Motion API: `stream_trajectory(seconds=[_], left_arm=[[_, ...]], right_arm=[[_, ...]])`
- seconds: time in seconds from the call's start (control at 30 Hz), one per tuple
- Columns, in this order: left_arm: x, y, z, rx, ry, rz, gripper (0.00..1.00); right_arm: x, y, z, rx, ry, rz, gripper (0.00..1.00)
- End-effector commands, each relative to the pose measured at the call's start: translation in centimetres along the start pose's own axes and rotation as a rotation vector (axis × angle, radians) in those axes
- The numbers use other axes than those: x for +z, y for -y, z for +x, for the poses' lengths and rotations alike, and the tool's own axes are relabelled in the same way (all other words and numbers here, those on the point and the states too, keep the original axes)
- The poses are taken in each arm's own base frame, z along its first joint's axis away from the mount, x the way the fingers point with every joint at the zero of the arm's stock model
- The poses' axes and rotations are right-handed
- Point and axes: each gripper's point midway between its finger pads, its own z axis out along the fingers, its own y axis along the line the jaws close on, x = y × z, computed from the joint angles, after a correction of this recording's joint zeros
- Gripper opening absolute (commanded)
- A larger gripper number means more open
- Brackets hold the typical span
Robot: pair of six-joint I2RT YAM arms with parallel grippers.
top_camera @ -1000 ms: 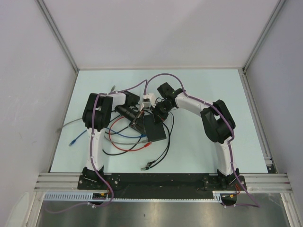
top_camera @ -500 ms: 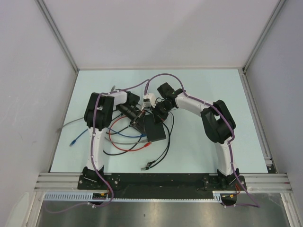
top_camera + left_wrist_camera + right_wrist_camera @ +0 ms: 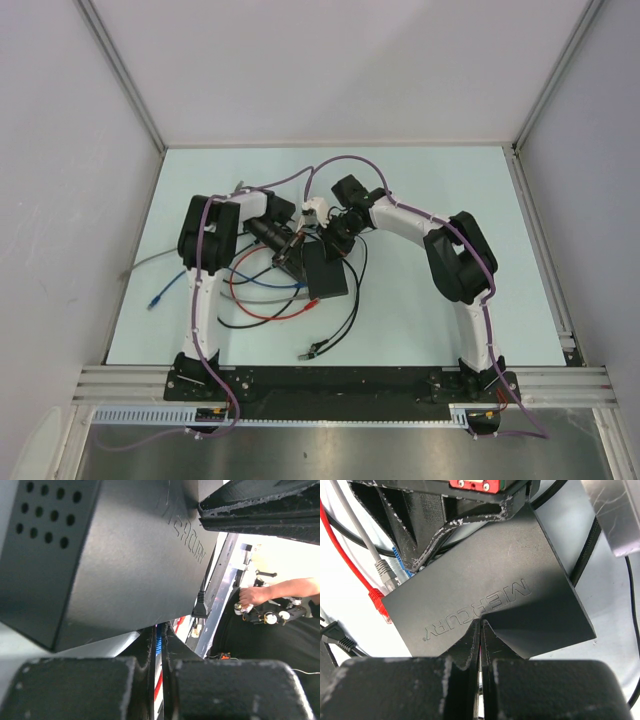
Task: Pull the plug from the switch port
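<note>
Tangled cables [image 3: 262, 298] crowd left of the switch [image 3: 328, 272].

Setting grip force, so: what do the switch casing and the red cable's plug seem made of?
The switch looks like matte black moulded plastic: fine even grain, moulded-in MERCURY lettering, round vent holes in the left wrist view; painted metal is possible. The red plug looks like smooth moulded plastic, the same red as its cable jacket.

Pale table [image 3: 430, 200] with loose red cable [image 3: 260, 313], blue cable [image 3: 265, 285], black cable [image 3: 354, 300], grey cable [image 3: 150, 260]
</note>
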Motion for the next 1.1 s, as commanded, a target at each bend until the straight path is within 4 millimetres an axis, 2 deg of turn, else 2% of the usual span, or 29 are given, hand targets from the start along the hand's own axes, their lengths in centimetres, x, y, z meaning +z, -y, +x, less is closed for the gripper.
stream_trajectory(seconds=[0.0, 0.07, 0.17, 0.23, 0.3, 0.33, 0.43, 0.5, 0.63, 0.7, 0.77, 0.9, 0.97, 1.07], left_arm=[[0.0, -1.2, 0.9, 0.034, -0.009, -0.001, 0.0], [0.4, -0.7, 2.3, 0.02, -0.015, 0.013, 0.0], [-0.1, -0.5, 2.5, 0.035, 0.001, 0.0, 0.0], [-0.9, -0.7, 1.9, 0.04, 0.018, -0.018, 0.0], [-2.2, -1.0, 0.7, 0.055, 0.026, -0.055, 0.0], [-3.6, -1.4, -0.5, 0.073, 0.055, -0.079, 0.0], [-5.0, -2.2, -1.0, 0.05, 0.065, -0.097, 0.0], [-4.6, -2.2, -0.4, 0.039, 0.047, -0.082, 0.0], [-2.4, -1.8, 2.6, 0.0, -0.008, -0.037, 0.0], [-2.2, -1.8, 2.8, 0.014, 0.002, -0.043, 0.0], [-3.3, -1.7, 2.2, 0.029, 0.029, -0.073, 0.0], [-7.1, -1.1, -1.0, 0.078, 0.104, -0.136, 0.0], [-8.5, -1.1, -1.8, 0.091, 0.123, -0.165, 0.0], [-9.2, -0.9, -2.3, 0.112, 0.12, -0.178, 0.0]], right_arm=[[1.8, 1.2, 5.8, 0.035, -0.185, 0.052, 0.0], [1.9, 1.3, 5.9, 0.037, -0.187, 0.051, 0.0], [1.8, 1.4, 6.0, 0.041, -0.188, 0.053, 0.0], [1.8, 1.5, 5.9, 0.043, -0.187, 0.053, 0.0], [1.9, 1.4, 6.0, 0.043, -0.191, 0.048, 0.0], [1.9, 1.4, 5.9, 0.042, -0.189, 0.047, 0.0], [1.9, 1.3, 6.0, 0.044, -0.191, 0.044, 0.0], [1.9, 1.4, 6.0, 0.044, -0.189, 0.047, 0.0], [1.8, 1.5, 5.9, 0.043, -0.186, 0.053, 0.0], [1.8, 1.5, 6.0, 0.044, -0.188, 0.056, 0.0], [1.7, 1.7, 6.0, 0.046, -0.189, 0.06, 0.0], [1.8, 1.7, 6.0, 0.046, -0.191, 0.055, 0.0], [1.9, 1.6, 6.0, 0.044, -0.194, 0.053, 0.0], [1.9, 1.6, 6.0, 0.044, -0.193, 0.053, 0.0]])
